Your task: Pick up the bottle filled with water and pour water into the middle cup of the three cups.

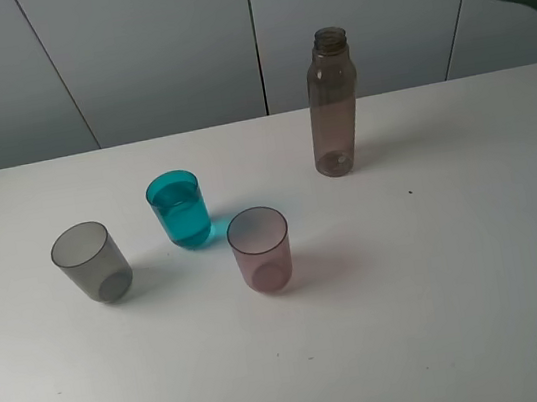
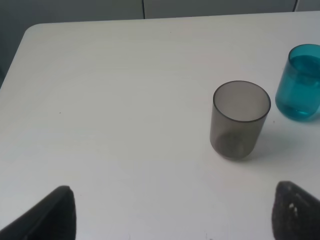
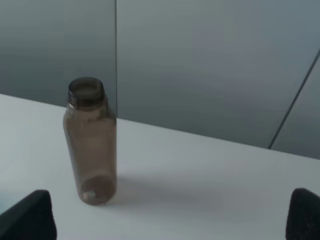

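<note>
White tabletop (image 1: pixel 460 263) fills the scene, backed by a wall of pale grey panels (image 1: pixel 154 46) with dark seams. Toward the far side, right of centre, a tall, slim, smoky-brown translucent plastic bottle (image 1: pixel 333 105) stands upright with its threaded neck uncapped; whether any water is in it cannot be told. Well apart from it, nearer the left, three translucent plastic tumblers stand upright in a loose arc: a smoky grey tumbler (image 1: pixel 92 263) at the left, a teal-blue tumbler (image 1: pixel 180 210) in the middle and slightly farther back, and a pale pink tumbler (image 1: pixel 261 251) to the right. None of them touch. The teal-blue tumbler holds clear liquid nearly to its rim; the grey and pink ones look empty. The left gripper (image 2: pixel 172 220) hovers above the table near the grey tumbler, its dark fingers (image 2: pixel 52 215) spread wide with nothing between them. The right gripper (image 3: pixel 167 222) faces the bottle from a little way off, likewise released, its two fingers (image 3: pixel 30 215) far apart and holding nothing.
</note>
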`<action>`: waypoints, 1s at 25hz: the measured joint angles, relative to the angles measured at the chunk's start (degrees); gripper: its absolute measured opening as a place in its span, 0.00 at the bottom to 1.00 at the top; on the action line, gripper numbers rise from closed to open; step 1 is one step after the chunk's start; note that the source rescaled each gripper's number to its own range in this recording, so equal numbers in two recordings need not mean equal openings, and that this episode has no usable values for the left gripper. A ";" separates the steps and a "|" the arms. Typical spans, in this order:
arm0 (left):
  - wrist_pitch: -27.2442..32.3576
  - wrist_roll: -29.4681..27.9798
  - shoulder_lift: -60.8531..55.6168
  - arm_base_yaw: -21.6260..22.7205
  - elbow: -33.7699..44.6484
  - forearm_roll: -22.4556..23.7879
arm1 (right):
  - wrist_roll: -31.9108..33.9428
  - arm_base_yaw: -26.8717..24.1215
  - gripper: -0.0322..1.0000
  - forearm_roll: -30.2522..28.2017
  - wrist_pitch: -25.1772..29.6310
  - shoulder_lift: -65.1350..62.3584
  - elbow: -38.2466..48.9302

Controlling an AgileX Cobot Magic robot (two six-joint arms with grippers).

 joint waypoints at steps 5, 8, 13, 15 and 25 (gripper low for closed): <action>0.00 0.00 0.00 0.00 0.00 0.00 | -0.14 0.00 1.00 0.46 18.27 -13.28 0.00; 0.00 0.00 0.00 0.00 0.00 0.00 | -0.14 0.00 1.00 1.88 25.75 -19.91 0.00; 0.00 0.00 0.00 0.00 0.00 0.00 | -1.72 0.00 1.00 5.22 34.43 -26.96 0.00; 0.00 0.00 0.00 0.00 0.00 0.00 | -3.03 0.00 1.00 5.95 37.04 -28.96 0.11; 0.00 0.00 0.00 0.00 0.00 0.00 | -6.93 0.00 1.00 10.69 35.87 -39.12 9.31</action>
